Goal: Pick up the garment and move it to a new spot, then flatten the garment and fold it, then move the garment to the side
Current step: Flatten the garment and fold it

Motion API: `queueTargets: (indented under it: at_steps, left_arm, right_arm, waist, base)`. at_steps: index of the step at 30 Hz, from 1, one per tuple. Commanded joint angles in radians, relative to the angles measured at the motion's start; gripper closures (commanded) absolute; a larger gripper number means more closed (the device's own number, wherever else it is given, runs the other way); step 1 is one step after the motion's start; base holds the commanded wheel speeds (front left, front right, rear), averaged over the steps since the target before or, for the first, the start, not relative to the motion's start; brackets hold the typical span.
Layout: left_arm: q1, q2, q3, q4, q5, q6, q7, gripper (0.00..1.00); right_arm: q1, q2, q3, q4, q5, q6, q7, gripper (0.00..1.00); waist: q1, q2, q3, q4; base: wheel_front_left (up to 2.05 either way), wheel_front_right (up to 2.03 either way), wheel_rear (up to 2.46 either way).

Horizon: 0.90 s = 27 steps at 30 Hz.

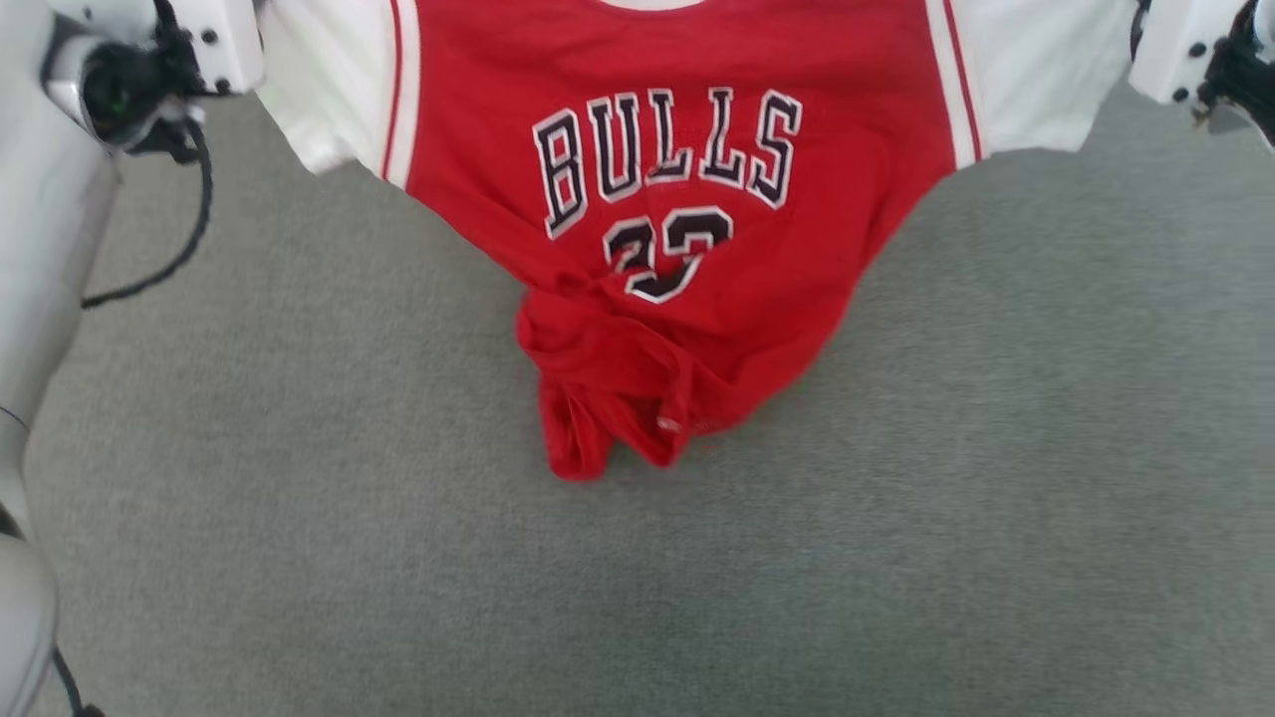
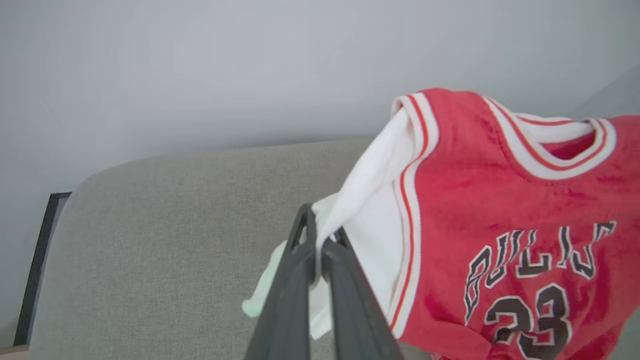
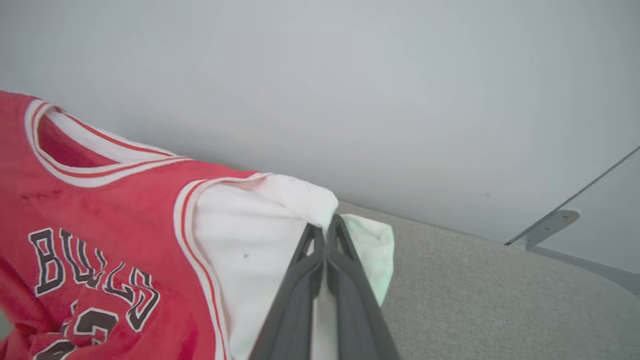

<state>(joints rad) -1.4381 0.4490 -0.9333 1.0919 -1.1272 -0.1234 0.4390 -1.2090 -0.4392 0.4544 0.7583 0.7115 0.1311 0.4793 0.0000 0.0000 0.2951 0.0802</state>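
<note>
The garment (image 1: 687,199) is a red T-shirt with white sleeves and "BULLS 23" on the chest. It hangs stretched between my two arms, with its lower hem bunched on the grey fabric surface (image 1: 299,498). In the left wrist view my left gripper (image 2: 320,235) is shut on the edge of one white sleeve (image 2: 370,220). In the right wrist view my right gripper (image 3: 326,227) is shut on the other white sleeve (image 3: 250,240). The pale wrist housings sit at the head view's top corners, the left one (image 1: 149,60) and the right one (image 1: 1185,50).
A black cable (image 1: 189,229) loops down from the left wrist beside my pale forearm (image 1: 50,249). The grey surface ends at a pale wall (image 2: 200,75). A dark frame edge (image 2: 40,260) stands at the left, a metal bracket (image 3: 550,225) at the right.
</note>
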Motion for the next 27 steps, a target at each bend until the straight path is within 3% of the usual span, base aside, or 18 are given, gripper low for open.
queueTargets:
  at_steps: [1,14,27]
  left_arm:
    - [-0.029,0.012,0.004,0.002,0.002,-0.003,-0.011,1.0]
    - [-0.098,-0.002,0.018,0.045,-0.004,0.006,-0.026,1.0]
    - [-0.151,-0.013,0.022,0.079,-0.006,0.006,-0.043,1.0]
  right_arm:
    - [-0.014,0.014,-0.011,-0.015,0.02,-0.001,-0.016,1.0]
    - [-0.083,0.081,-0.035,-0.001,0.057,-0.001,-0.006,1.0]
    - [-0.198,0.122,-0.048,0.123,0.007,-0.001,-0.063,1.0]
  waist:
    - [0.0,0.0,-0.066,-0.051]
    - [0.0,0.0,-0.219,-0.122]
    - [0.0,0.0,-0.229,-0.139]
  base:
    - [0.0,0.0,0.0]
    - [0.0,0.0,0.0]
    - [0.0,0.0,0.0]
